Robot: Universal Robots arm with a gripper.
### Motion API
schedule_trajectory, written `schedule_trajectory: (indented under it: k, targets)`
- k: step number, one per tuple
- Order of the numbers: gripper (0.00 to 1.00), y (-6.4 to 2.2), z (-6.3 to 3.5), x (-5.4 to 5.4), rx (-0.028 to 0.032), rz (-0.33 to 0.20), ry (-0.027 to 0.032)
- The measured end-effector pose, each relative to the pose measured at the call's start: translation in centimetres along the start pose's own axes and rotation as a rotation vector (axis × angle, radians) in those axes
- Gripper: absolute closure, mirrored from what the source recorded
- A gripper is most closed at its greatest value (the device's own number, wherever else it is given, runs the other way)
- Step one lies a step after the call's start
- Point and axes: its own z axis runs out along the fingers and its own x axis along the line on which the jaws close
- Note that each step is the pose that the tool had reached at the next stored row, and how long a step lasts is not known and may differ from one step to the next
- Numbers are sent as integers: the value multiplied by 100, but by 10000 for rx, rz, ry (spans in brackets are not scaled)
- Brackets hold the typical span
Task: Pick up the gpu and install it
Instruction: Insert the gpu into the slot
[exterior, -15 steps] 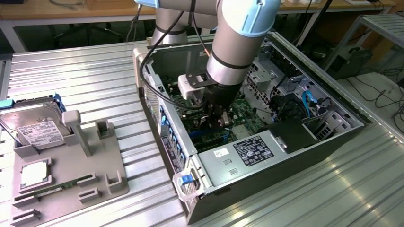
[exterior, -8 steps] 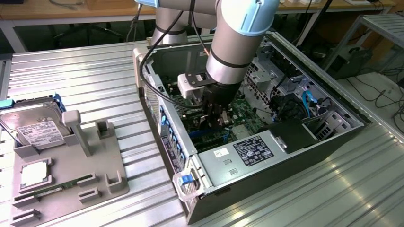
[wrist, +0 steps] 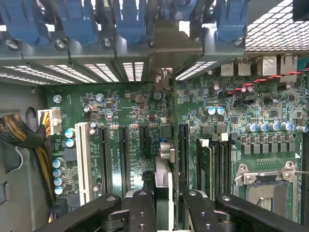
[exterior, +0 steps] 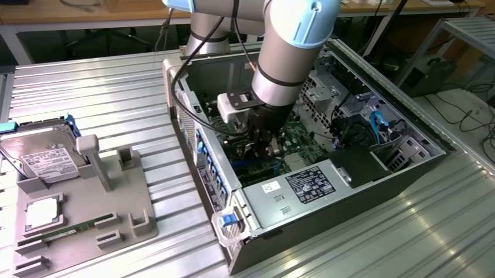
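My gripper (exterior: 263,149) reaches down into the open computer case (exterior: 402,124), close over the green motherboard (wrist: 130,111). In the wrist view the gpu (wrist: 163,174) shows edge-on as a thin card between my two black fingers (wrist: 142,208), and my gripper (wrist: 168,195) is shut on it. Its pale metal bracket (wrist: 166,53) stands at the case's rear slot openings, between the blue latches (wrist: 128,21). The card runs in line with the long black expansion slots (wrist: 123,159), between two of them. Whether its edge sits in a slot is hidden by the card itself.
At the exterior view's left a grey parts tray (exterior: 116,191) carries a silver hard drive (exterior: 35,153), a square processor (exterior: 43,211) and a green memory stick (exterior: 69,229). The power supply (exterior: 309,185) and cables (exterior: 379,124) crowd the case. The open processor socket (wrist: 268,186) lies beside the memory slots.
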Motion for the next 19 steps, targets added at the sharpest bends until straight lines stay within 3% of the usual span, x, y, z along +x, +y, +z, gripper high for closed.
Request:
schedule_trajectory:
  k: [19]
  targets:
    - [73,1,26,-23,6,0,4]
